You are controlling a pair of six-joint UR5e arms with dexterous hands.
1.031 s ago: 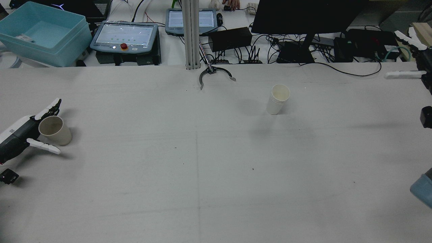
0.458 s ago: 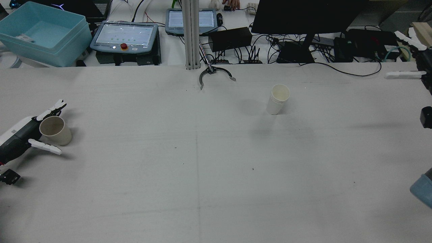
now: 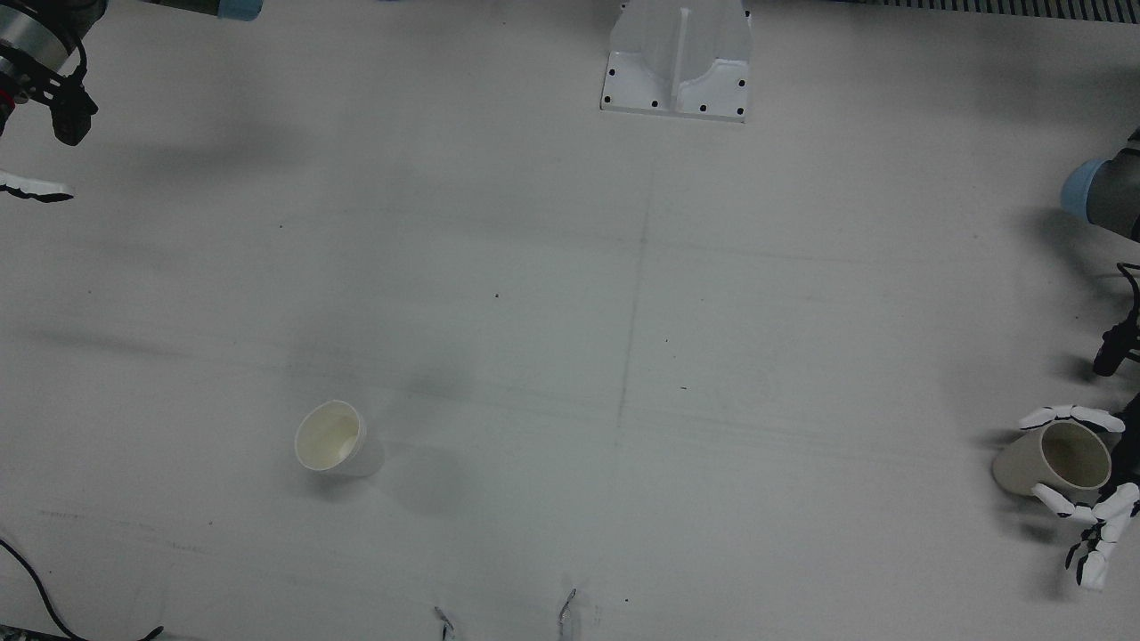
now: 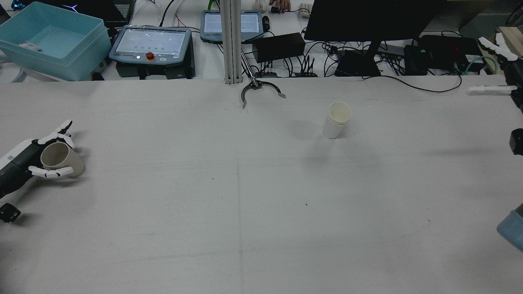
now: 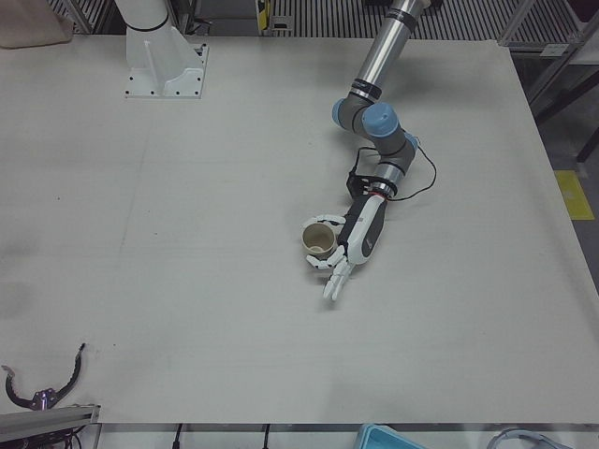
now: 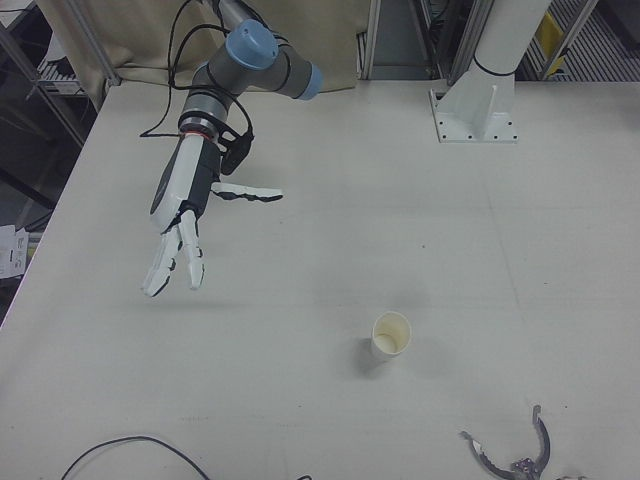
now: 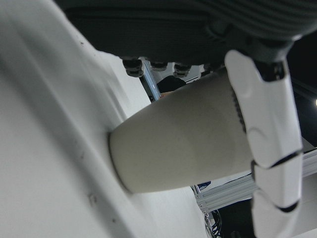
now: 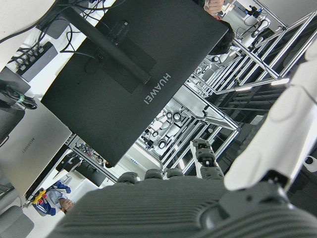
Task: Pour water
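Two cups: one at each side of the table (image 4: 245,204).
Left hand (image 4: 39,157): fingers curled around the beige cup (image 4: 61,159), gripping it, upright.
Right hand (image 6: 180,215): fingers spread, empty, raised.
White cup (image 4: 337,119): upright, well apart from both hands.

- The paper cup (image 4: 337,119) stands on the tabletop (image 4: 245,204), right of centre in the rear view.
- A second cup (image 4: 61,160) sits at the far left edge, inside the left hand (image 4: 45,157).
- The right hand (image 6: 180,225) hangs above the opposite edge, well apart from both cups.
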